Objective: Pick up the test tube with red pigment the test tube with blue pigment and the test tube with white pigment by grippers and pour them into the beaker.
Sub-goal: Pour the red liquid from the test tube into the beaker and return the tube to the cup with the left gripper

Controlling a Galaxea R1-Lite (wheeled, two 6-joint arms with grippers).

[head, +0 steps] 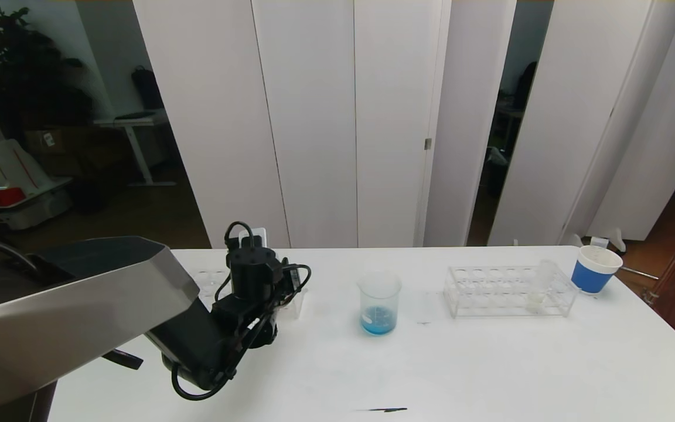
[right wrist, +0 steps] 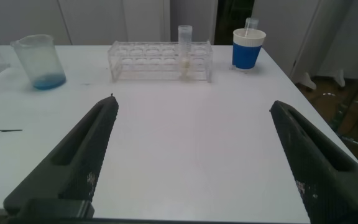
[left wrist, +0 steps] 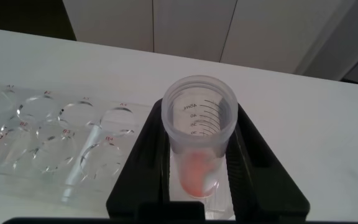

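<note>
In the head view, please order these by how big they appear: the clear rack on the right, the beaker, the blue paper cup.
1. Clear rack, clearly the widest.
2. Beaker with blue liquid at its bottom.
3. Blue paper cup, which looks a little smaller than the beaker, but it stands farther from the camera, so this last ranking is unsure.

Illumination is even and diffuse from overhead. The white surface (head: 490, 363) reads bright with faint, soft shadows. The background at upper left of the head view is dim. Near fingers (right wrist: 73, 168) appear slightly soft.
</note>
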